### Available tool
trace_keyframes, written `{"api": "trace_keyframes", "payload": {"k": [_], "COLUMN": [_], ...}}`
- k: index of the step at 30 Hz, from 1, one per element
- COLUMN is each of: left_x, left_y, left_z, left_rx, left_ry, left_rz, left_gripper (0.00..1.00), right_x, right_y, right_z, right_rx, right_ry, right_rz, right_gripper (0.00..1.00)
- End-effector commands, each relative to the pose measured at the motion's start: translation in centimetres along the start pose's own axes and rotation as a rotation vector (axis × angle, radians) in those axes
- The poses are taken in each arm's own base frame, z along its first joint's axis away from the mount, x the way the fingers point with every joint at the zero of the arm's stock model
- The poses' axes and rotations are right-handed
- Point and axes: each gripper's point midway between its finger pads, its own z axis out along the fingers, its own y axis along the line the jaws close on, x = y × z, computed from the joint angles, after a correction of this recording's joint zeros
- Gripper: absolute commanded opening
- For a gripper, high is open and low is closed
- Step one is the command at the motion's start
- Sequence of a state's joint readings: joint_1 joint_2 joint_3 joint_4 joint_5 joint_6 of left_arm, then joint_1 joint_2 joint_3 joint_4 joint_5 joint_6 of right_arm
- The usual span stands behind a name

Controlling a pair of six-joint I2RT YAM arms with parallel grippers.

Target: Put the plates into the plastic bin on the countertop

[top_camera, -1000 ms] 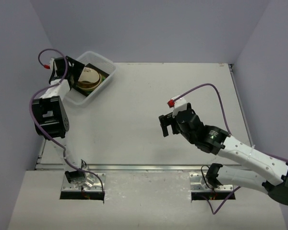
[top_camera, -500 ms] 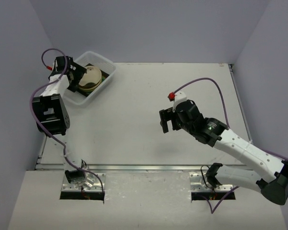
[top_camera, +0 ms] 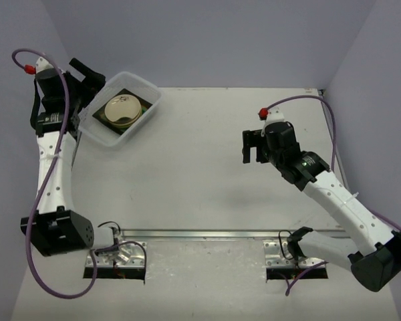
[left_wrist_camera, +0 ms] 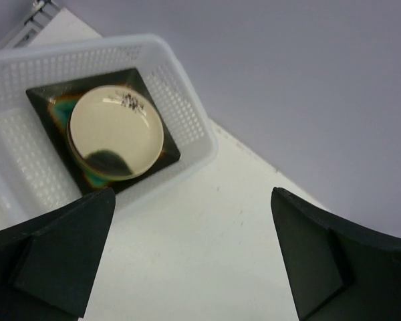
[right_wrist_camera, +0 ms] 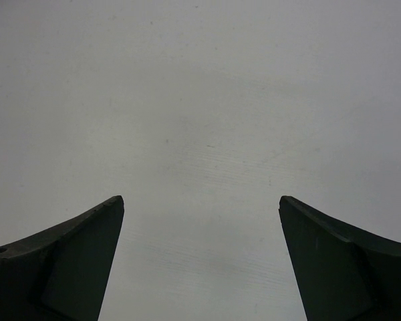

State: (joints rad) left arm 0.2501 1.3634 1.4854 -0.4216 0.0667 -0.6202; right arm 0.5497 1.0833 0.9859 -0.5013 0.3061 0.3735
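The plastic bin (top_camera: pixel 145 89) stands at the far left of the countertop (top_camera: pixel 207 174). It holds a stack of plates: a cream round plate (top_camera: pixel 122 110) on top, and a dark-rimmed square plate (top_camera: pixel 139 107) beneath. The left wrist view shows the bin (left_wrist_camera: pixel 187 93), the cream plate (left_wrist_camera: pixel 117 130) and the square plate's teal-tinged rim (left_wrist_camera: pixel 57 107). My left gripper (top_camera: pixel 87 75) is open and empty, raised beside the bin's far left corner. My right gripper (top_camera: pixel 252 146) is open and empty over bare countertop at the right.
A metal rail (top_camera: pixel 207 234) runs along the countertop's front edge. Grey walls close in the back and both sides. The right wrist view shows only white surface (right_wrist_camera: pixel 200 100) between the fingers.
My left arm has lifted up and back out of the bin, uncovering the cream plate on the stack. My right arm has swung to the right and further back.
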Motion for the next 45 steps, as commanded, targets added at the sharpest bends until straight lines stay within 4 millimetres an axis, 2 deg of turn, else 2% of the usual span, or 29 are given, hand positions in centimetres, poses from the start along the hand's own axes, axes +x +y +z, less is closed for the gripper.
{"api": "trace_keyframes", "payload": {"k": [1, 3, 5, 7, 8, 10, 12, 15, 23, 35, 45], "left_x": [6.3, 6.8, 7.8, 9.4, 10.0, 10.8, 12.6, 14.9, 13.9, 13.5, 13.4], "left_y": [3.5, 4.4, 4.1, 2.9, 2.5, 3.1, 4.3, 4.1, 4.6, 4.7, 4.8], "left_z": [-5.6, -7.6, -10.6, -12.9, -13.3, -13.3, -12.4, -12.7, -14.1, -14.7, -14.7], "left_rx": [0.051, 0.055, 0.092, 0.209, 0.245, 0.239, 0.216, 0.283, 0.241, 0.227, 0.223], "left_ry": [0.135, 0.097, -0.006, -0.084, -0.088, -0.078, -0.043, -0.008, -0.106, -0.133, -0.137], "left_rz": [0.259, 0.321, 0.388, 0.445, 0.475, 0.491, 0.509, 0.521, 0.532, 0.517, 0.512], "left_gripper": [1.00, 1.00, 1.00, 1.00, 1.00, 1.00, 1.00, 1.00, 1.00, 1.00, 1.00], "right_x": [-3.7, -3.3, -2.4, -1.6, -1.2, -0.6, 0.3, 1.3, 3.1, 2.5, 2.7], "right_y": [-3.7, -4.6, -4.7, -4.2, -4.1, -4.3, -5.5, -6.6, -7.0, -7.4, -7.6], "right_z": [-3.1, -3.9, -4.7, -5.4, -5.6, -5.9, -6.5, -7.2, -7.0, -7.9, -7.8], "right_rx": [0.155, 0.194, 0.181, 0.132, 0.121, 0.114, 0.152, 0.192, 0.203, 0.210, 0.219], "right_ry": [-0.130, -0.123, -0.103, -0.084, -0.079, -0.075, -0.088, -0.110, -0.087, -0.140, -0.135], "right_rz": [-0.013, 0.001, 0.006, 0.000, -0.006, -0.019, -0.042, -0.047, -0.024, -0.008, -0.006], "right_gripper": [0.99, 0.99, 0.99, 0.99, 0.99, 0.99, 0.99, 0.99, 0.99, 0.99, 0.99]}}
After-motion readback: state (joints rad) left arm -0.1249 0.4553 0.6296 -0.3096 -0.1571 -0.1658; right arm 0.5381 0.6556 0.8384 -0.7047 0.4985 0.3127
